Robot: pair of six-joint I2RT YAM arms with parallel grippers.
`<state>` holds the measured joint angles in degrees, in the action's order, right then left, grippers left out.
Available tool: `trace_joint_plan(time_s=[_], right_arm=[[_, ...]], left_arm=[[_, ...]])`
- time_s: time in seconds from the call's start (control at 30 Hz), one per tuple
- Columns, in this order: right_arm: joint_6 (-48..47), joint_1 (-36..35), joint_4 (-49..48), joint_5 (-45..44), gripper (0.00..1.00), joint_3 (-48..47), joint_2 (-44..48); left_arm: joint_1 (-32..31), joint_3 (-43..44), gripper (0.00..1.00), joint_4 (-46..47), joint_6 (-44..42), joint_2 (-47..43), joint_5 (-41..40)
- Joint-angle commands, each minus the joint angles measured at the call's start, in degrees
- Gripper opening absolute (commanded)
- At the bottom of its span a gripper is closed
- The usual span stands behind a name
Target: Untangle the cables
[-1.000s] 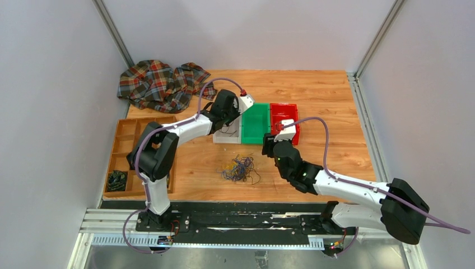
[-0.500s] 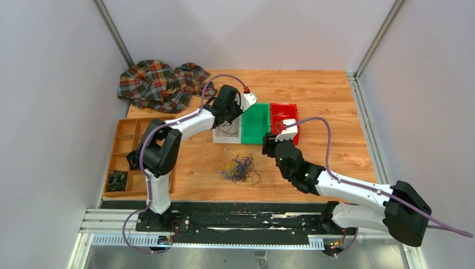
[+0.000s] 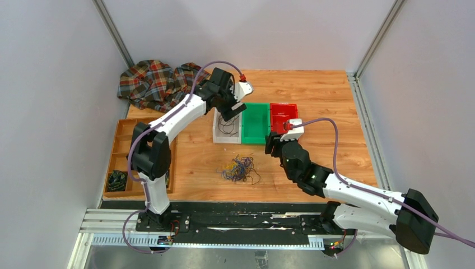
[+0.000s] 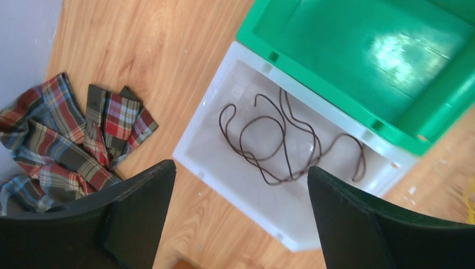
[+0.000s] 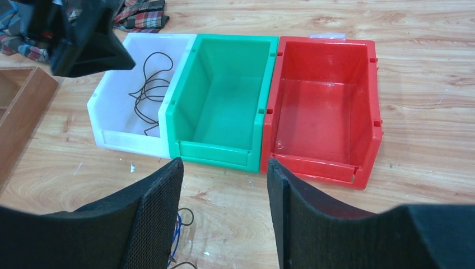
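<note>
A tangle of thin cables [image 3: 240, 169], dark, blue and yellow-orange, lies on the wooden table in front of the bins. One dark brown cable [image 4: 280, 140] lies loose in the white bin [image 4: 224, 168], also seen in the right wrist view [image 5: 147, 89]. My left gripper [image 4: 241, 168] hangs open above the white bin's [image 3: 218, 134] far end, holding nothing. My right gripper [image 5: 224, 162] stands open and empty just in front of the green bin [image 5: 224, 106]. A few strands of the tangle [image 5: 182, 224] show beside its left finger.
A red bin [image 5: 325, 112] sits to the right of the green bin [image 3: 256, 123]. A plaid cloth [image 3: 159, 84] lies at the back left. A wooden divider tray [image 3: 126, 134] along the left edge holds a black coil [image 3: 116, 180].
My left gripper has opened and risen back from the white bin, leaving the dark brown cable in it. The right arm has risen slightly.
</note>
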<state>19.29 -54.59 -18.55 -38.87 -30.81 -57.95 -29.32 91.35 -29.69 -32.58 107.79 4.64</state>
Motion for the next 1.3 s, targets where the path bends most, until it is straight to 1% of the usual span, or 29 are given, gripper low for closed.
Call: trace_joint_plan(time_s=[0.0,0.03,0.1,0.2,0.33,0.43,0.5,0.6,0.67,0.8,0.87,0.93,1.03,1.1,1.13,1.23,1.27], right_arm=[[-0.9,0.93,1.07,-0.75,0.57,-0.34,2.58],[-0.87,0.97,1.19,-0.69,0.58,-0.24,2.88],[-0.91,1.15,1.23,-0.24,0.58,0.07,3.23],[-0.91,1.51,1.98,0.9,0.58,0.18,3.66],[-0.39,1.83,3.43,1.6,0.57,1.01,5.31],[0.65,2.03,5.1,1.56,0.55,2.14,7.11],[1.18,2.12,6.08,1.52,0.55,2.85,8.13],[1.59,2.11,7.79,1.28,0.54,3.36,9.23],[1.78,2.09,8.47,1.25,0.54,3.62,9.79],[1.65,2.05,8.61,1.37,0.53,4.0,10.23],[1.49,2.11,8.74,1.41,0.52,3.91,10.14],[1.4,2.12,8.7,1.31,0.51,3.92,10.14],[1.29,2.16,8.5,1.23,0.5,3.91,10.22],[1.32,2.09,8.41,1.34,0.49,3.95,10.14],[1.36,2.18,8.34,1.49,0.48,3.94,10.12],[1.29,2.19,8.31,1.75,0.43,3.92,10.23],[1.15,2.19,8.33,1.9,0.42,3.85,10.23]], left_arm=[[0.23,5.43,0.93,-16.56,-2.25,-4.72,6.04],[0.22,5.31,0.95,-19.69,-2.49,-5.86,9.49],[0.11,1.49,0.94,-23.28,-3.28,-9.0,16.69],[-1.3,-7.16,0.93,-23.57,-4.43,-14.4,24.51],[-5.36,-14.77,0.9,-23.14,-4.81,-17.07,28.96],[-6.54,-17.15,0.87,-19.87,-1.27,-16.34,30.66],[-6.79,-17.07,0.84,-16.49,3.96,-14.97,29.76],[-6.8,-17.22,0.76,-12.31,11.72,-12.82,28.3],[-6.8,-18.53,0.69,-8.62,17.13,-12.4,26.06],[-6.8,-20.82,0.61,-5.41,22.82,-11.55,25.94],[-6.95,-21.5,0.56,-5.19,24.4,-10.92,27.13],[-7.13,-22.16,0.49,-5.19,24.6,-10.57,26.38],[-7.15,-23.41,0.42,-4.21,24.82,-10.4,24.33],[-7.13,-24.1,0.36,-3.29,25.16,-10.25,24.08],[-7.15,-24.11,0.32,-2.86,25.49,-10.3,24.2],[-7.15,-23.27,0.14,-2.71,26.15,-10.74,24.94],[-7.15,-22.6,0.1,-3.3,26.01,-11.23,25.05]])
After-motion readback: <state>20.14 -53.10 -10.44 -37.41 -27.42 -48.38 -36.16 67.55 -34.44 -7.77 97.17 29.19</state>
